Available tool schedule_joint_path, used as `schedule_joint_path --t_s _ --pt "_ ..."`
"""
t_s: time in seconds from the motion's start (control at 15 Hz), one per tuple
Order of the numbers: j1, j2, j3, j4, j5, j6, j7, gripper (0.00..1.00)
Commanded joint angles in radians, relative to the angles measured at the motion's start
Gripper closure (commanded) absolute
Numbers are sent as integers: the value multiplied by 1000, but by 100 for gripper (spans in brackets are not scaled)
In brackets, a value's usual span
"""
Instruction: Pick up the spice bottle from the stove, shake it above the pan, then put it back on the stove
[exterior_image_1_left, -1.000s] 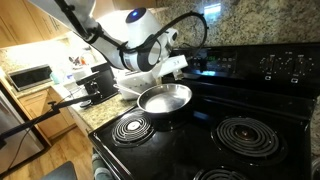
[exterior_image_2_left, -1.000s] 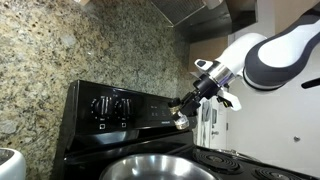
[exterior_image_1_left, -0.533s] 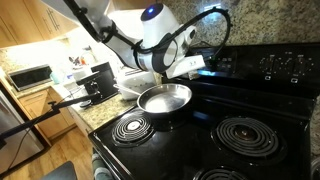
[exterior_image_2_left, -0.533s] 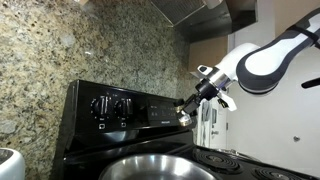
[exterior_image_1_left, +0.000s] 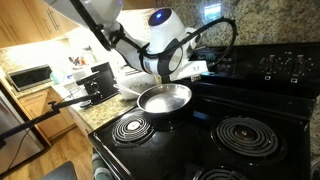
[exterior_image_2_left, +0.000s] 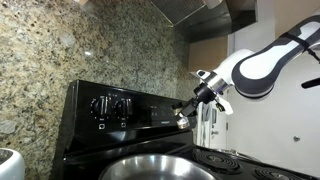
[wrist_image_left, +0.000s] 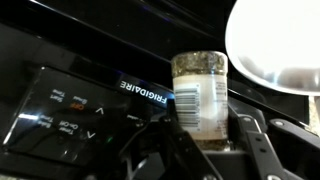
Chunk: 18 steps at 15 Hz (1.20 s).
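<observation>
My gripper (wrist_image_left: 208, 138) is shut on the spice bottle (wrist_image_left: 200, 88), a small clear jar with brownish contents and a barcode label. In an exterior view the bottle (exterior_image_2_left: 180, 120) hangs tilted from the gripper (exterior_image_2_left: 186, 110) in the air over the back of the stove (exterior_image_2_left: 85, 135). The gripper (exterior_image_1_left: 193, 70) is just behind and right of the silver pan (exterior_image_1_left: 165, 97), which sits on a rear burner of the black stove (exterior_image_1_left: 270, 100). The pan's rim also shows in the wrist view (wrist_image_left: 275, 40) and close to the camera in an exterior view (exterior_image_2_left: 150, 168).
Coil burners (exterior_image_1_left: 135, 127) (exterior_image_1_left: 248, 135) lie in front of the pan. The control panel with knobs (exterior_image_2_left: 110, 106) stands at the stove's back, under a granite backsplash (exterior_image_2_left: 60, 50). A counter with a black appliance (exterior_image_1_left: 97, 82) and a microwave (exterior_image_1_left: 30, 77) adjoins the stove.
The arm has swung right along the back of the stove with the bottle in the gripper, from beside the pan's far rim to just past its right rear edge.
</observation>
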Motion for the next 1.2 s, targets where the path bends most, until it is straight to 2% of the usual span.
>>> schedule_joint_path --t_s 0.0,0.07,0.13,0.2,0.6,1.13 --pt "-99 105 148 51 16 -7 -34 82" --pt "-125 132 185 57 12 -8 -36 82" --pt "-122 138 180 60 10 -6 -22 82" --pt "-141 158 203 64 6 -7 -25 82" --pt "-105 172 152 87 0 -4 -1 82" --pt "25 156 -22 137 9 -5 50 82"
